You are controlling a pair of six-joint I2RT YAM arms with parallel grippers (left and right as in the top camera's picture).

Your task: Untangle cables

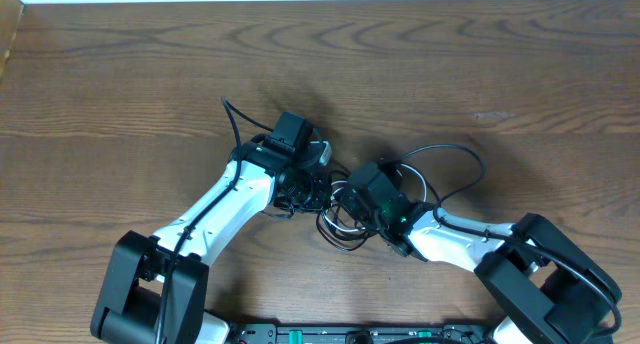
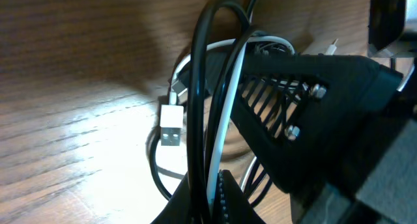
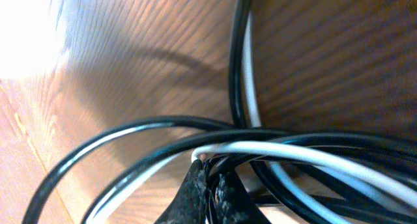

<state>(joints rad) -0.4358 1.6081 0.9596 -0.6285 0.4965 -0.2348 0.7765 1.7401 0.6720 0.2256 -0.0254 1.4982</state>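
Black and white cables lie tangled on the wooden table, between the two sets of jaws. The left gripper is clamped on two black strands and one white strand rising from its jaws, with a white plug just beyond. The right gripper has its jaws pressed together. A white strand meets their tips, but I cannot tell whether it is pinched.

You have open table on the far side and out to both flanks. In the middle, the cables fill the narrow gap between left gripper and right gripper. A black loop lies across your far-right approach.
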